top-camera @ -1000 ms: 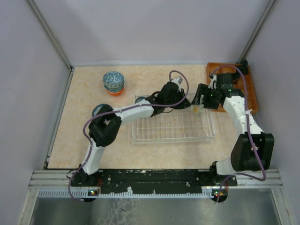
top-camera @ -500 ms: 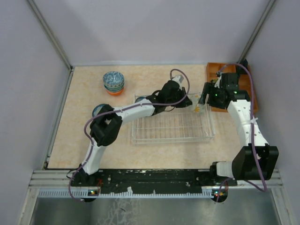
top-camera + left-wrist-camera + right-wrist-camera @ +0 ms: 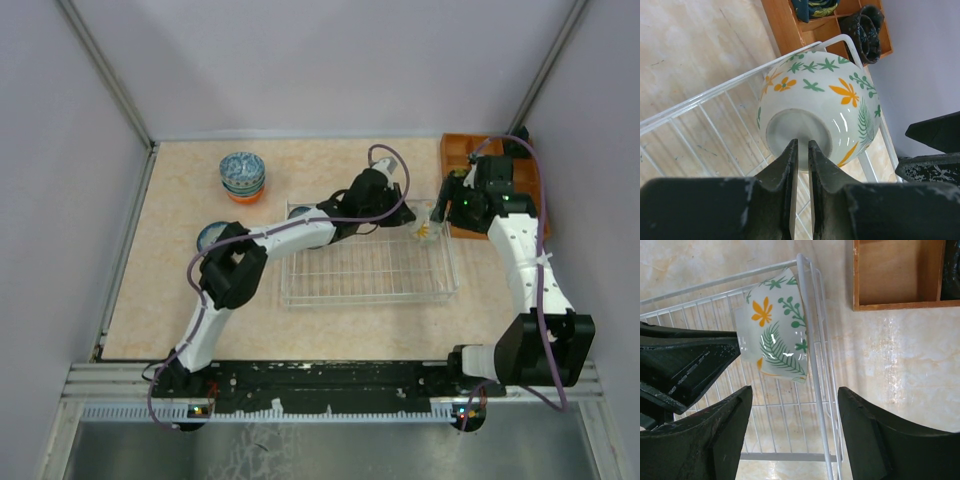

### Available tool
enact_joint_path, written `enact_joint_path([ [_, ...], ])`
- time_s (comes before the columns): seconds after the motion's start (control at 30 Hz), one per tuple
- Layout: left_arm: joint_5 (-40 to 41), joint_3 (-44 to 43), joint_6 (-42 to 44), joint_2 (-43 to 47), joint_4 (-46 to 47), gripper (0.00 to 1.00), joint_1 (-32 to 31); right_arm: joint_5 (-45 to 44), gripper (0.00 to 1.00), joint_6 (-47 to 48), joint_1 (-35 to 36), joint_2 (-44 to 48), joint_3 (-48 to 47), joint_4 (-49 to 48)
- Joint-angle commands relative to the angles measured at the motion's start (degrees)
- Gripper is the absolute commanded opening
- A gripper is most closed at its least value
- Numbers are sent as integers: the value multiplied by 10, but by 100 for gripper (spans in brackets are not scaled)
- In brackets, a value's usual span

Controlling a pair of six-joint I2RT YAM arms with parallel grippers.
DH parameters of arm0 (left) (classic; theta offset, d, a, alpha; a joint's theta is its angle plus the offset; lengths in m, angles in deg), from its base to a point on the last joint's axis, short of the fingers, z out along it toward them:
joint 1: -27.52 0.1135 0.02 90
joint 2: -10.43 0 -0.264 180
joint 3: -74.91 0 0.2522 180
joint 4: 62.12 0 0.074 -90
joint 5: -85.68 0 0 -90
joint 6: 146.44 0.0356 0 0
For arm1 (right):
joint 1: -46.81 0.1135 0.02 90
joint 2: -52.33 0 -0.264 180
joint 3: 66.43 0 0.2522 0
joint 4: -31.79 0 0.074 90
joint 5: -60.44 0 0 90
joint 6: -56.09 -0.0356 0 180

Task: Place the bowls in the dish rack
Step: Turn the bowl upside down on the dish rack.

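Observation:
A white bowl with green and orange leaves (image 3: 830,95) stands on its side in the far right corner of the pale wire dish rack (image 3: 370,270); it also shows in the right wrist view (image 3: 777,340). My left gripper (image 3: 802,142) is shut with only a thin slit, its tips at the bowl's foot. My right gripper (image 3: 795,392) is open and empty, hovering over the rack's right rim (image 3: 812,340), apart from the bowl. A stack of blue-patterned bowls with an orange one at the bottom (image 3: 242,175) stands at the far left. One blue bowl (image 3: 210,237) lies by the left arm.
The orange wooden compartment tray (image 3: 530,195) sits right of the rack and holds black items (image 3: 865,25). The left arm lies across the rack's far rim. Grey walls close in the table on three sides.
My right gripper has drawn back to the right, away from the leaf-patterned bowl. My left gripper has stayed at the bowl's foot.

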Motion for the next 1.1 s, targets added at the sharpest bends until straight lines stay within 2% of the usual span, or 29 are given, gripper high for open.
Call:
enact_joint_path([
  [0.0, -14, -40, 6, -23, -6, 19, -1, -3, 70, 2, -5, 10, -16, -16],
  [0.2, -19, -55, 3, -35, -11, 19, -2, 2, 70, 3, -10, 9, -15, -18],
  [0.33, -10, -33, 5, -17, 0, 19, -1, 3, 70, 3, -10, 9, -16, -19],
  [0.37, -6, -19, 6, -5, 6, 21, 0, 3, 70, 3, -11, 9, -16, -19],
  [0.47, 15, 21, 12, 36, 23, 33, 3, 7, 72, 3, -11, 12, -14, -22],
  [0.57, 17, 27, 14, 50, 22, 39, 11, 10, 73, 2, -10, 10, -12, -25],
  [0.8, 12, 24, 14, 54, 24, 45, 15, 10, 74, 2, -11, 12, -11, -24],
  [1.07, 9, 28, 11, 52, 27, 47, 15, 11, 74, 2, -11, 13, -7, -28],
])
